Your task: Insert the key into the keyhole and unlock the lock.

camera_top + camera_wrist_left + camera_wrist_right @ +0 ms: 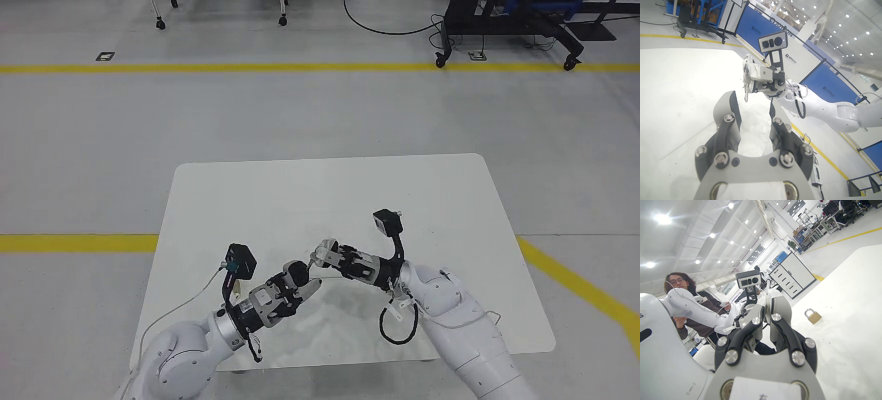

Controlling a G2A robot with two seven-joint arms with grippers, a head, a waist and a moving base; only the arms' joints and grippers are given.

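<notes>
A brass padlock (pixel 813 316) with a silver shackle lies flat on the white table (pixel 848 294), off to the side of my right gripper (pixel 768 303). That gripper has white-taped fingertips (pixel 751 71) and is shut on a small silver key (pixel 746 92), which hangs blade-down from it above the table. My left gripper (pixel 753 107) is open with nothing between its fingers, a short way from the key and pointing towards it. In the top view the right gripper (pixel 322 253) and the left gripper (pixel 303 283) meet over the table's front middle, close together but apart.
The white table (pixel 400 200) is bare across its far half and right side. A black cable loop (pixel 395 325) hangs from the right arm near the front edge. Yellow floor lines run past the table on both sides.
</notes>
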